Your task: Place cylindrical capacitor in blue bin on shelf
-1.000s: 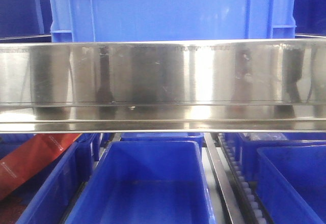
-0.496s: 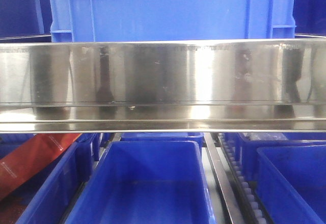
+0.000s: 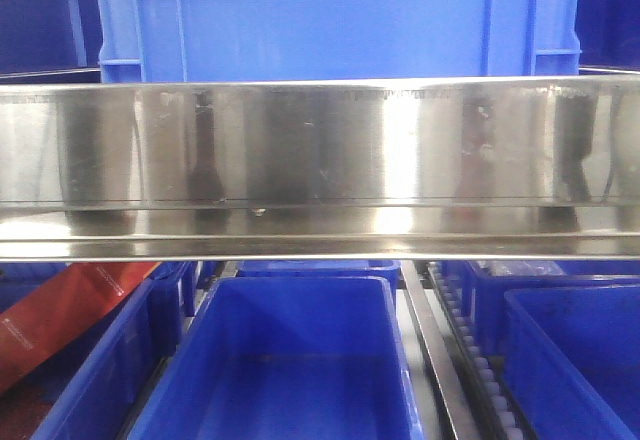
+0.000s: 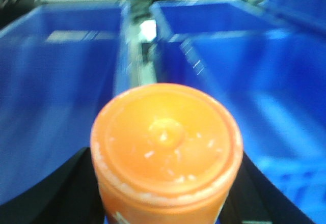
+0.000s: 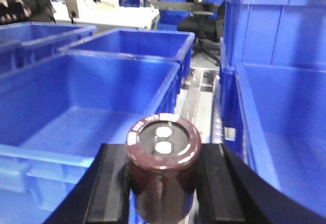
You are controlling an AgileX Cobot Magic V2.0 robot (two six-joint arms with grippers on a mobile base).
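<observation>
While jaws of the right gripper [image 5: 163,186] clamp one capacitor [image 5: 163,145], the left gripper [image 4: 165,206] clasps one cylinder [image 4: 165,137] (orange).

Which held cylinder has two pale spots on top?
The dark brown cylinder in the right gripper; the orange cylinder in the left gripper has none.

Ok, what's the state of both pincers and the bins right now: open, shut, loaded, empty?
Right pincer: shut on the dark cylindrical capacitor.
Left pincer: shut on an orange-topped cylinder.
Centre blue bin: empty, sitting below the shelf beam.
Left blue bin: has a red packet lying in it.
</observation>
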